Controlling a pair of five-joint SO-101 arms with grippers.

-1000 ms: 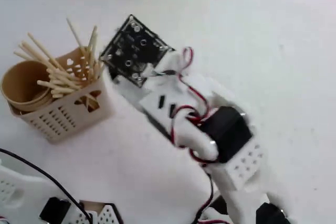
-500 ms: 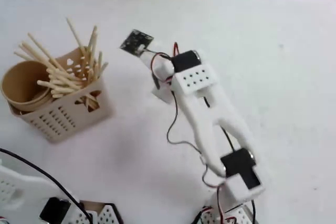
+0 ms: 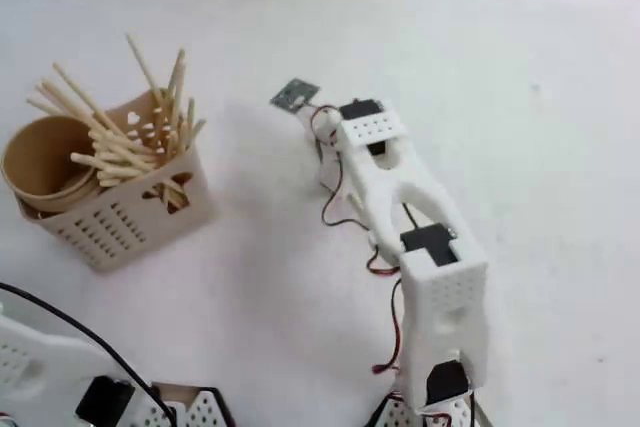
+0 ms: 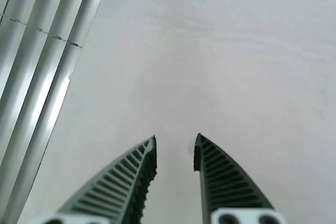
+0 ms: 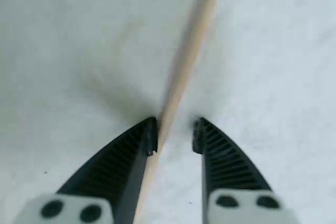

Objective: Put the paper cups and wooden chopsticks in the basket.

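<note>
A cream basket (image 3: 130, 217) stands at the table's left and holds a stack of paper cups (image 3: 40, 157) and a bundle of wooden chopsticks (image 3: 110, 137). In the right wrist view, one loose wooden chopstick (image 5: 191, 45) lies on the white table. It runs between the fingers of my right gripper (image 5: 175, 132), which is open and low over it. The chopstick rests against one fingertip (image 5: 151, 129). The right arm (image 3: 400, 197) stretches out over mid-table, right of the basket. My left gripper (image 4: 176, 150) is open over bare table with nothing between its fingers.
The left arm's base (image 3: 60, 387) sits at the front left corner, with a black cable (image 3: 70, 327) arching over it. Red wires (image 3: 335, 202) hang beside the right arm. Pale slats (image 4: 37, 61) run along the edge of the left wrist view.
The right arm has swung away from the basket, stretched out over mid-table and come down around the loose chopstick. The basket and its contents have not moved.
</note>
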